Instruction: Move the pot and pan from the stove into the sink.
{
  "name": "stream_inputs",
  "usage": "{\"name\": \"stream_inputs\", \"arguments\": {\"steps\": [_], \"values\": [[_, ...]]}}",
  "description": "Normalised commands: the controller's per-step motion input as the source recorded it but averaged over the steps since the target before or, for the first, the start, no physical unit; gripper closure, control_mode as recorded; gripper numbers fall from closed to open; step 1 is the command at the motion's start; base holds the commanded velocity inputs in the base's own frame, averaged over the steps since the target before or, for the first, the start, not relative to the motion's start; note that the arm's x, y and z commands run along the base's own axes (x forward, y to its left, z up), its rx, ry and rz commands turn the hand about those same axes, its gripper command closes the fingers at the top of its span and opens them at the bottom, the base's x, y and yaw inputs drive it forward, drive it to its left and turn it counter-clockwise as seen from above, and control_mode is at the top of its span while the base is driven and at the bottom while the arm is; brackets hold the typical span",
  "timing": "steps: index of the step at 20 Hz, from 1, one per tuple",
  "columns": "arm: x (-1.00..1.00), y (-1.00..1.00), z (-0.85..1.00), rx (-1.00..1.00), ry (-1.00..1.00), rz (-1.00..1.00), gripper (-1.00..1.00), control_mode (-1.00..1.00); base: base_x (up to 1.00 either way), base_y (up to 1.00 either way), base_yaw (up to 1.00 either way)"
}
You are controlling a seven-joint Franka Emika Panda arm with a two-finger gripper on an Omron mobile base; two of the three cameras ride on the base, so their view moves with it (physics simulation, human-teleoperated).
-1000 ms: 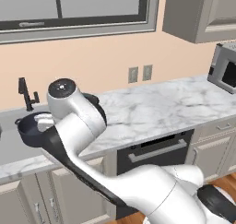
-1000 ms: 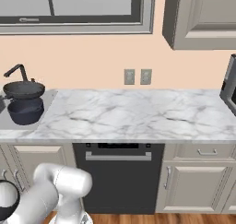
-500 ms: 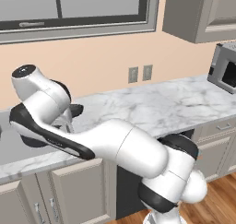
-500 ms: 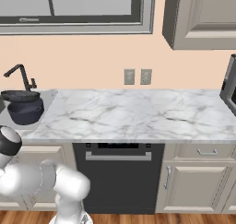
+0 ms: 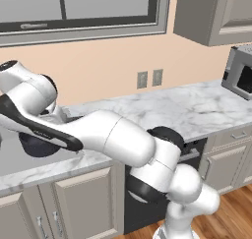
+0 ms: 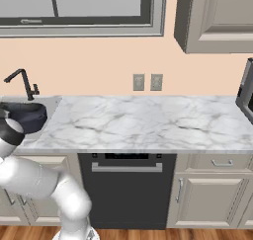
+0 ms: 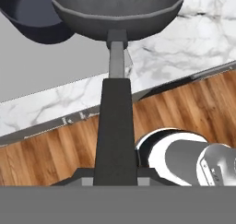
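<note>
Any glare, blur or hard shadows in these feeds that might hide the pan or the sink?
Hand view: sharp, evenly lit, no glare; the pan and its long handle read crisply over the counter edge. Left base view: flat lighting, the arm covers much of the sink. Right base view: soft and clean, the pot dark but distinct.

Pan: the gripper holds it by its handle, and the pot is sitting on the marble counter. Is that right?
Not quite. The pot sits in the sink, not on the counter; the right base view shows it there. The rest is right: the gripper holds the pan by its handle.
</note>
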Motion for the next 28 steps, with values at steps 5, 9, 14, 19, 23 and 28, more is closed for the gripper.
{"name": "stream_inputs", "arguments": {"steps": [5, 9, 14, 19, 23, 28], "values": [[0.03, 0.12, -0.38, -0.01, 0.04, 0.0, 1.0, -1.0, 0.0, 0.0, 0.0], [0.11, 0.13, -0.34, 0.0, -0.12, 0.01, 1.0, -1.0, 0.0, 0.0, 0.0], [0.25, 0.21, -0.38, 0.0, -0.29, 0.03, 1.0, -1.0, 0.0, 0.0, 0.0], [0.5, 0.19, -0.66, 0.0, -0.1, 0.09, 1.0, -1.0, 0.0, 0.0, 0.0], [0.62, 0.15, -0.72, 0.05, 0.02, 0.11, 1.0, -1.0, 0.0, 0.0, 0.0], [0.68, 0.25, -0.56, 0.05, 0.05, 0.06, 1.0, -1.0, 0.0, 0.0, 0.0]]}}
